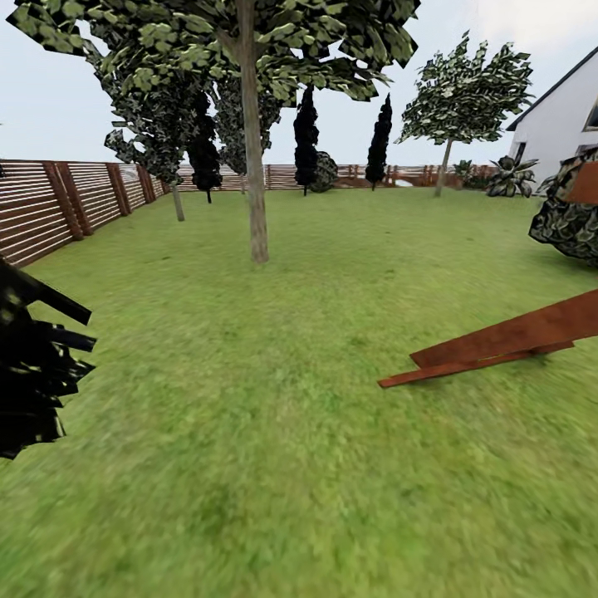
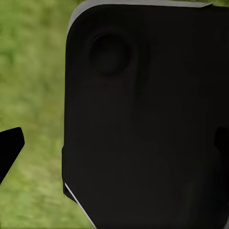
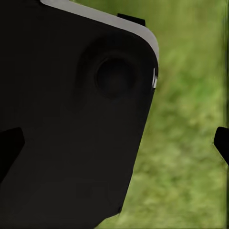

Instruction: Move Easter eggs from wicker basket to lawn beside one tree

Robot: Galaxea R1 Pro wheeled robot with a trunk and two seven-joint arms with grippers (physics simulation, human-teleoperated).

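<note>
The lawn (image 1: 282, 432) spreads wide and green through the garden in the head view. A tree (image 1: 256, 191) with a thick pale trunk and blotched leaves stands ahead, left of centre. A second such tree (image 1: 444, 166) stands far right by the fence. The Easter eggs and the wicker basket are out of view. My left gripper (image 2: 114, 145) is open, its black fingertips (image 2: 10, 148) at the frame edges, with a black robot panel behind. My right gripper (image 3: 114, 143) is open too, with one fingertip (image 3: 222, 140) over grass.
A brown slat fence (image 1: 50, 208) rings the yard on the left and back. Black foliage (image 1: 33, 374) juts in at near left. A reddish wooden plank (image 1: 498, 340) lies slanted at right, below a leafy bush (image 1: 569, 220). A white house wall (image 1: 556, 124) is far right.
</note>
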